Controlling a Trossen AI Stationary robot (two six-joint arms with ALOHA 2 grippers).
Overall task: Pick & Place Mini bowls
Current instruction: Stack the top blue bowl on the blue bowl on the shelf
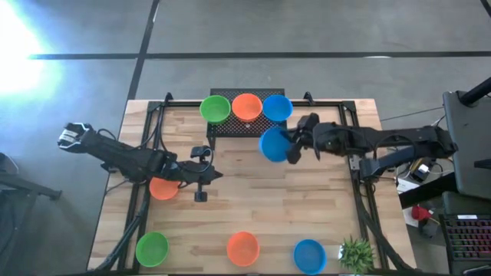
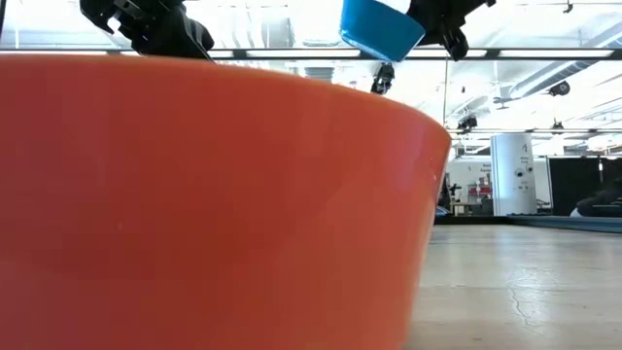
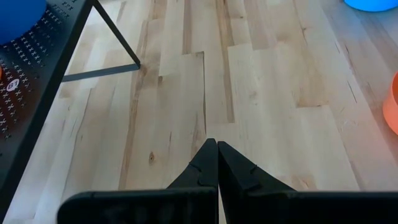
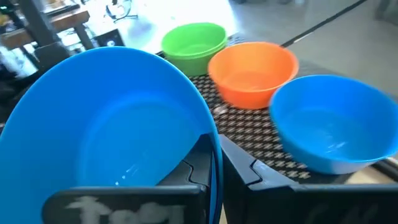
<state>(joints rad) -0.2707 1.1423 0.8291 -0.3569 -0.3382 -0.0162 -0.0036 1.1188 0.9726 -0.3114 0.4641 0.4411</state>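
Where the wooden bench meets its near edge, three bowls sit in a row: a green bowl at the left, an orange bowl in the middle and a blue bowl toward the right, with a small potted plant just beside the blue one at the corner. Farther in on the left side, another orange bowl rests on the wood, partly covered from above by the left arm; the left hand hangs over the middle of the bench just beyond it, its two fingers pressed together and holding nothing. Past the middle, the right hand reaches in from the right side and is clamped on the rim of a blue bowl held in the air, one finger inside the rim and one outside, the bowl tilted and lifted clear of the wood, near the front edge of a black perforated tray. At the far edge, on that tray, four more bowls stand touching in a line: two nested green bowls on the tray, an orange bowl on the tray and a blue bowl on the tray.
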